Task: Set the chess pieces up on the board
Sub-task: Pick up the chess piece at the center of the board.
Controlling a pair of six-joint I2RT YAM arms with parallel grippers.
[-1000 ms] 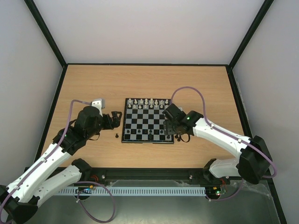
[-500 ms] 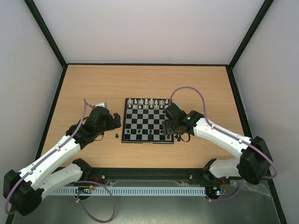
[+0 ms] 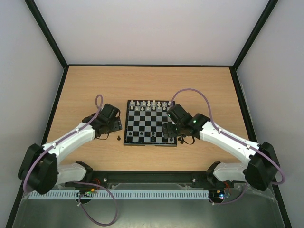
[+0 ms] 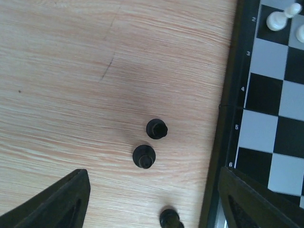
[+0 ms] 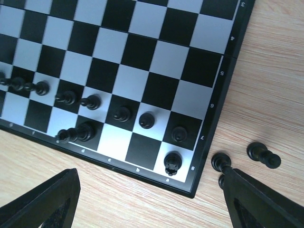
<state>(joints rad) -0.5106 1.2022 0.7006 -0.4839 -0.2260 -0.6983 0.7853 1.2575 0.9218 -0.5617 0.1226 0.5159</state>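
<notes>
The board [image 3: 142, 124] lies mid-table, with white chess pieces [image 3: 149, 104] along its far rows and black ones [image 3: 151, 135] along its near rows. My left gripper [image 3: 114, 125] hovers over the table by the board's left edge [image 4: 229, 118], open. Below it stand three loose black pieces [image 4: 156, 128], [image 4: 144, 156], [image 4: 170, 218], the last one between the fingers [image 4: 61, 202]. My right gripper [image 5: 152, 190] is open above the board's near right corner, where a black rook [image 5: 173, 163] stands. Three more black pieces [image 5: 221, 161], [image 5: 262, 154], [image 5: 222, 180] sit on the wood beside that corner.
One black piece [image 3: 118, 137] stands on the table just left of the board. A white pawn [image 4: 277, 20] shows at the board's far rows. The wooden table [image 3: 95, 85] is walled by a black frame, and the arm bases sit along its near edge.
My left arm has drawn its elbow in, and its wrist has swung right toward the board's left edge. The right arm has barely shifted.
</notes>
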